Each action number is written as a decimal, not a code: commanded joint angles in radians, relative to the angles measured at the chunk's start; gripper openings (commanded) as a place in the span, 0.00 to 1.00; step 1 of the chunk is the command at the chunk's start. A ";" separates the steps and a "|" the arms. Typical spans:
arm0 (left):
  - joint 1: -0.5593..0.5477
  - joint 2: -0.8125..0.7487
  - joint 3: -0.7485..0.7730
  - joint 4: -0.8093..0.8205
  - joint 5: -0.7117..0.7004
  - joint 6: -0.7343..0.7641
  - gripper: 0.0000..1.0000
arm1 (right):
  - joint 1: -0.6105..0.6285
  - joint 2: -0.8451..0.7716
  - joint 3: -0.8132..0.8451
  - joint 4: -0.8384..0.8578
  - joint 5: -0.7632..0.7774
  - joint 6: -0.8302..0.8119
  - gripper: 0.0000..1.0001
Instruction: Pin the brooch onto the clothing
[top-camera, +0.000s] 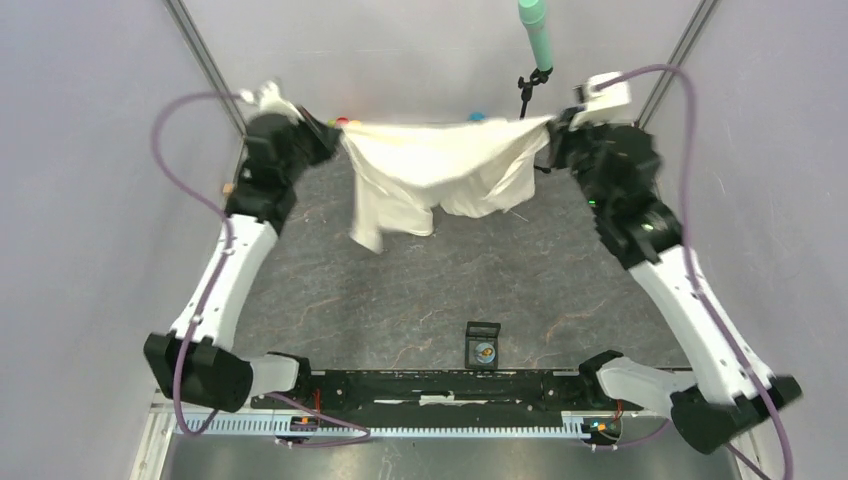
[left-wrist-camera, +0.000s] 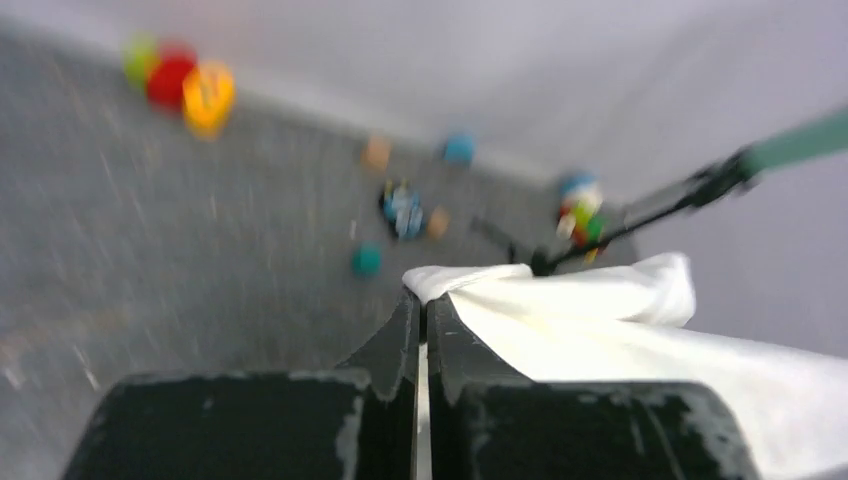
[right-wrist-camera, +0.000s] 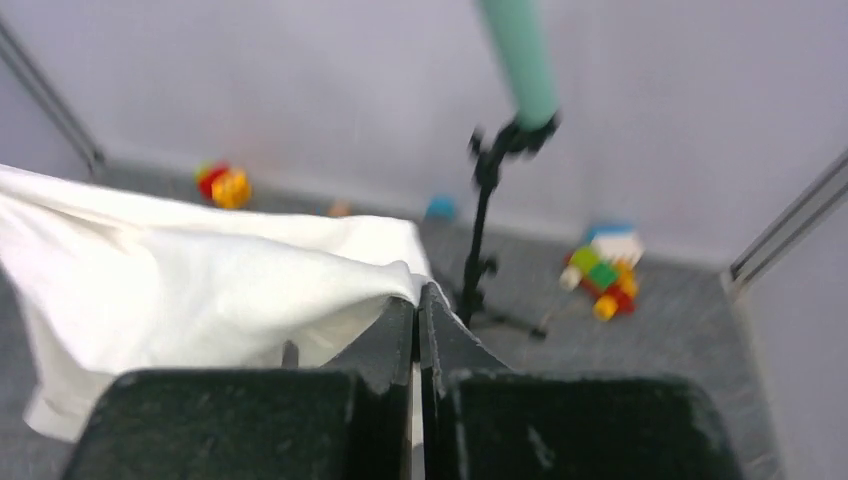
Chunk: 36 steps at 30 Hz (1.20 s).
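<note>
At the far edge of the bench (top-camera: 330, 300), the left gripper (left-wrist-camera: 420, 303) and right gripper (right-wrist-camera: 416, 300) each clench a top corner of the white shirt (top-camera: 440, 170), which hangs stretched between them. The brooch (top-camera: 484, 351) sits in a black holder (top-camera: 482, 330) at the middle of the near edge.

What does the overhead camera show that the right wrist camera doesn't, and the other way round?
Only the overhead view shows the brooch in its black holder near the arms' bases, and the left arm holding the white T-shirt by its other corner. Only the right wrist view shows the right arm's jaws shut on the cloth's edge, plus a multicoloured brick cluster. Both show the T-shirt and the teal pole on its black stand.
</note>
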 joint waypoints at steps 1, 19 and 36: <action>0.088 -0.059 0.355 -0.299 -0.067 0.236 0.02 | 0.000 -0.149 0.150 0.035 0.162 -0.109 0.03; 0.096 -0.194 0.427 -0.391 0.031 0.411 0.02 | 0.001 -0.324 -0.045 0.152 0.305 -0.139 0.05; 0.261 0.176 0.776 -0.426 0.139 0.284 0.02 | -0.005 0.115 0.099 0.388 0.130 -0.139 0.00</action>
